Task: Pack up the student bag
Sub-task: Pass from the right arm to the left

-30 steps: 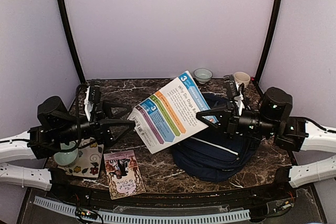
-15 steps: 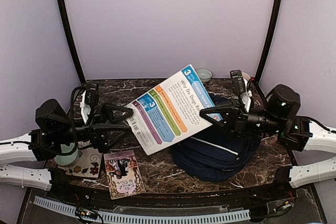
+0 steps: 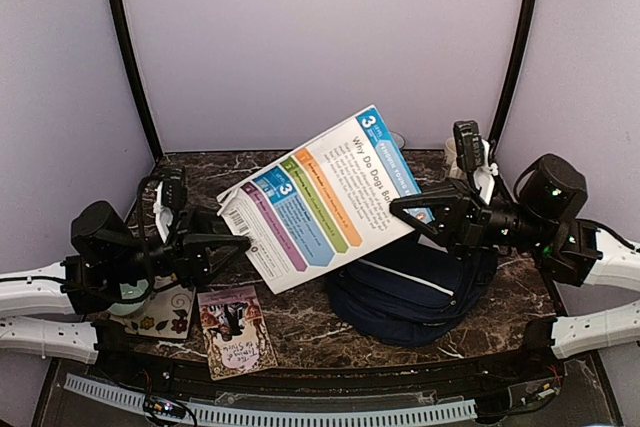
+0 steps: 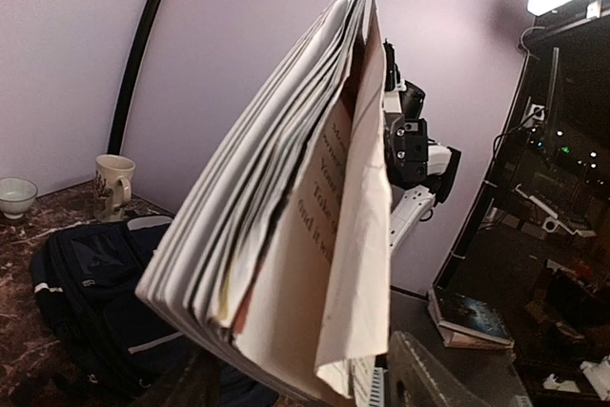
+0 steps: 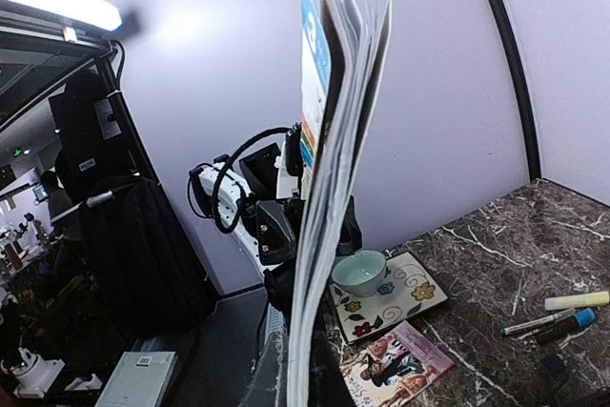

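We count one student bag [image 3: 400,307], soft navy fabric with a white stripe, slumped at 4 o'clock on the marbled desk [image 3: 300,317]. Above it hangs one glossy paper booklet [image 3: 320,197], its pages fanned, pinched at its 3 o'clock edge by the right pincer [image 3: 398,212]. The left pincer [image 3: 238,240] straddles the 9 o'clock corner; we cannot tell whether it grips. One small paperback [image 3: 237,332] lies at 7 o'clock. At 8 o'clock, one flowered tile [image 3: 168,313] carries one pale bowl [image 3: 127,299].

blocked: booklet [image 3: 320,197] mid-air over student bag [image 3: 410,292] | rear: mug [image 4: 112,178], bowl [image 4: 17,194] | front-left: paperback [image 3: 237,327]
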Controlling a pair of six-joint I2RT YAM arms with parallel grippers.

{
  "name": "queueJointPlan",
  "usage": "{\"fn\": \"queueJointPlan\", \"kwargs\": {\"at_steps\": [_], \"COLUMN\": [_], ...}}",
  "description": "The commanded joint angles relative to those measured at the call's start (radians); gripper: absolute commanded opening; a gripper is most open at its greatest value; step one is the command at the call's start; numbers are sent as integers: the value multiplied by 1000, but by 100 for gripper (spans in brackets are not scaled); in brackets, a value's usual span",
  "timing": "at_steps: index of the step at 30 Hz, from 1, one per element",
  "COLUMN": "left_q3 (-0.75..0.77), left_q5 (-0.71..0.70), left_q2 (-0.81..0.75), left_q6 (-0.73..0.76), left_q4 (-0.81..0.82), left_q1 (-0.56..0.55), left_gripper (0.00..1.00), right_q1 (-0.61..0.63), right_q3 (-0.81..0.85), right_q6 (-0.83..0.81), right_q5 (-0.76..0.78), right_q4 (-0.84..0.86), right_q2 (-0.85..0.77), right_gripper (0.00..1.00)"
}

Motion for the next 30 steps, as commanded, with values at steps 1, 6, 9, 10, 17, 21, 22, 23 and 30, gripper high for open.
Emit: {"fn": "queueJointPlan", "kwargs": {"at_steps": [1, 6, 9, 10, 17, 21, 22, 23, 30], "left_q3": [-40, -50, -42, -41, -67, -55, -53, -53, -80], "left_q5": [40, 56, 58, 62, 7, -97, -131, -162, -326], "left_q2": [-33, -38, -4, 8, 42, 33, 27, 20, -18], "left_q6": [-19, -25, -40, -44, -103, -143, -150, -154, -157], "left_q4": [128, 159, 176, 191, 253, 161, 130, 104, 29], "left_q1": [-4, -3, -4, -4, -4, -4, -4, -4, -4], "left_gripper": [56, 35, 21, 17, 0, 0, 0, 0, 0], "right_q1": [-1, 0, -1, 0, 0, -1, -1, 0, -1], "right_q3": [25, 18, 17, 17, 25, 39, 35, 29, 10], "right_q6": [8, 26, 32, 33, -4, -46, -54, -59, -87], "right_q5": [-21, -53, -64, -66, 25, 233, 278, 326, 555], "right_q4": [97, 132, 143, 143, 39, -140, -172, -200, -395], "right_q2": [-5, 16, 32, 37, 49, 41, 36, 30, 50], "right_gripper": [0, 0, 0, 0, 10, 59, 72, 79, 94]}}
